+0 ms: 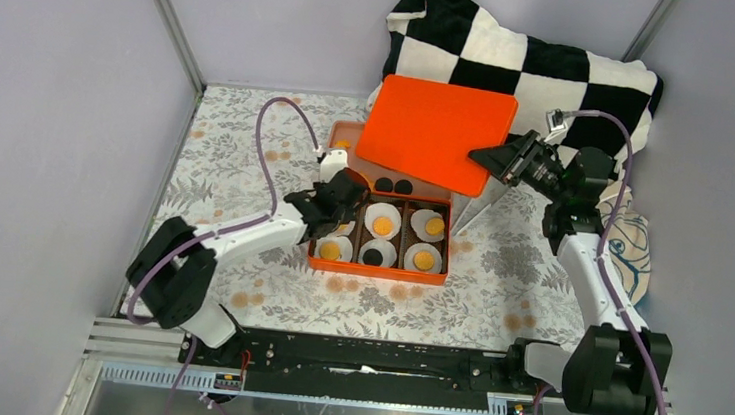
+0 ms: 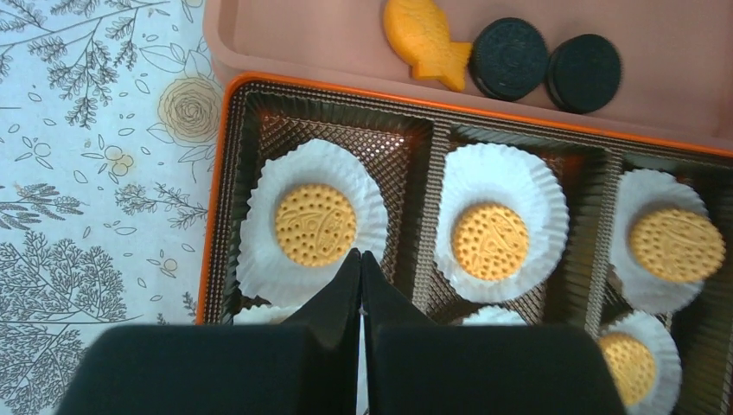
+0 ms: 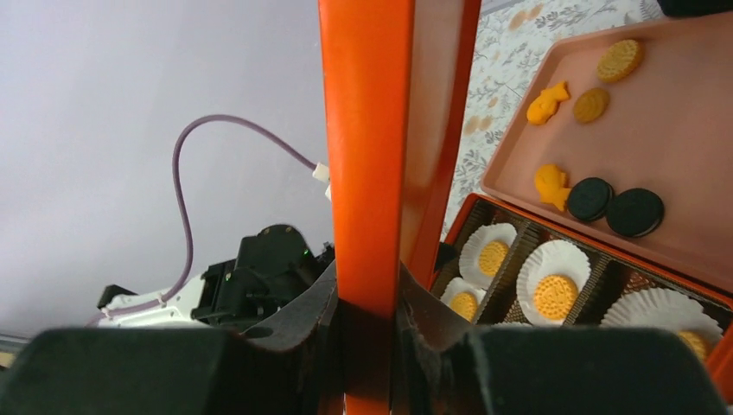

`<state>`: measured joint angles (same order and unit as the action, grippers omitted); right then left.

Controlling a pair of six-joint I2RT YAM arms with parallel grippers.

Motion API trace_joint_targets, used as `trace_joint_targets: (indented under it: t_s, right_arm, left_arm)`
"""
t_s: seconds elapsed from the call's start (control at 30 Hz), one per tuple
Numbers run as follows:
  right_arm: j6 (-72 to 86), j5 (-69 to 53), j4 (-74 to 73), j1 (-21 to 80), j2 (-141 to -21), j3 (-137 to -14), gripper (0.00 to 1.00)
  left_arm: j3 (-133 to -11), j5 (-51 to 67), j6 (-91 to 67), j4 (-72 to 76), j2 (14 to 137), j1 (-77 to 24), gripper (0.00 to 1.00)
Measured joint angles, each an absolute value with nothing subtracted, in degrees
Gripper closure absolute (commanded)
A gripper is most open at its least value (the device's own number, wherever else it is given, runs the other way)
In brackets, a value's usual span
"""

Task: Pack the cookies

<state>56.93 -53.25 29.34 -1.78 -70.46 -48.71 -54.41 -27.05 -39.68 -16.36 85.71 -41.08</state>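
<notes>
- Left wrist view: the cookies (image 2: 315,224) are lying one apiece in white paper liners (image 2: 259,259), the liners sitting two to a brown compartment of the orange box (image 1: 378,272).
- In the top external view six filled liners are showing. Five are carrying an orange-yellow disc and the front middle one a black disc (image 1: 372,256). The left arm is hiding part of the box's left side.
- More are lying loose on the pink tray (image 2: 302,35), which is touching the far edge of the box. Two black cookies (image 2: 508,58) are sitting side by side there, just beside a fish-shaped biscuit (image 2: 428,41). The right wrist view is showing further yellow rounds and a second fish farther back on the tray.
- The left claw (image 2: 360,259) is hovering over the left end of the box, its fingers pressed together with nothing between them, the tips lying over the near rim of the far-left liner.
- The right claw (image 3: 367,303) is pinching the edge of the orange lid (image 1: 437,133), holding it tilted in the air above the tray and the back of the box.
- Everything is resting on the floral-patterned counter (image 1: 247,157), with a black-and-white checked pillow (image 1: 517,55) lying at the far side.
</notes>
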Motion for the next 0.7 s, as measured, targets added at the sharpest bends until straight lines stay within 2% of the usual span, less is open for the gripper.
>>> trace_joint_targets:
  t_s: [0.43,0.7]
  right_arm:
    - [53.6,-53.2,22.7,-1.8,-67.5,-41.9,1.00]
    - [53.8,-53.7,22.1,-1.8,-64.1,-37.9,1.00]
  left_arm:
    - [-58.6,-26.1,-42.6,-19.1,98.7,-29.9,1.00]
    - [-60.6,-26.2,-42.9,-19.7,99.7,-25.6,1.00]
